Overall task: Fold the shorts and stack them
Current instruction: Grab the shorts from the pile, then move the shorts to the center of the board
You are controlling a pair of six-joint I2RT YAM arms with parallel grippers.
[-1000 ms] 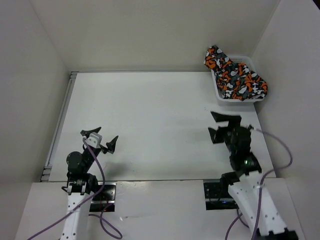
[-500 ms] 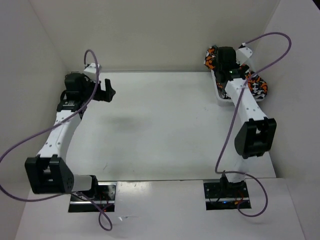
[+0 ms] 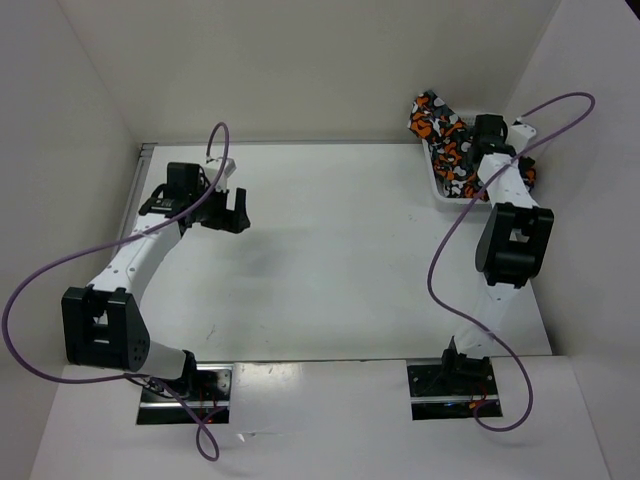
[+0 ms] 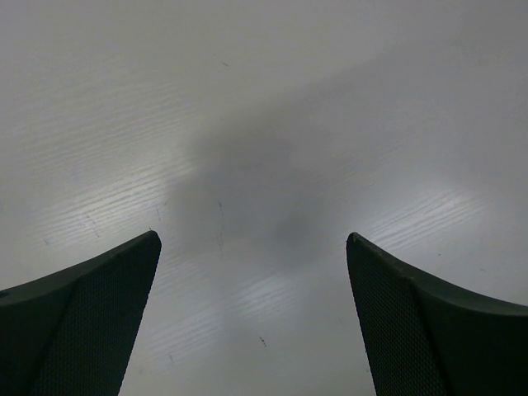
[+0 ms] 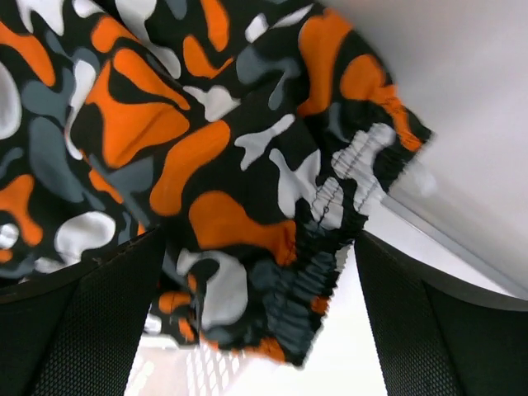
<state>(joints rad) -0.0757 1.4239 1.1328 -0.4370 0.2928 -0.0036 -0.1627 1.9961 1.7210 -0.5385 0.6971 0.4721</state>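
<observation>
The left gripper (image 3: 228, 208) hovers over the bare worktop (image 3: 330, 260), jaws spread wide and grasping nothing. At far right the right gripper (image 3: 487, 132), jaws likewise released, hangs just above the shorts (image 3: 438, 122) crumpled in the white mesh basket (image 3: 438, 188). Closing here should take hold of the bunched shorts. The heap's long axis runs diagonally, far-left to near-right, one end spilling over the far rim.
</observation>
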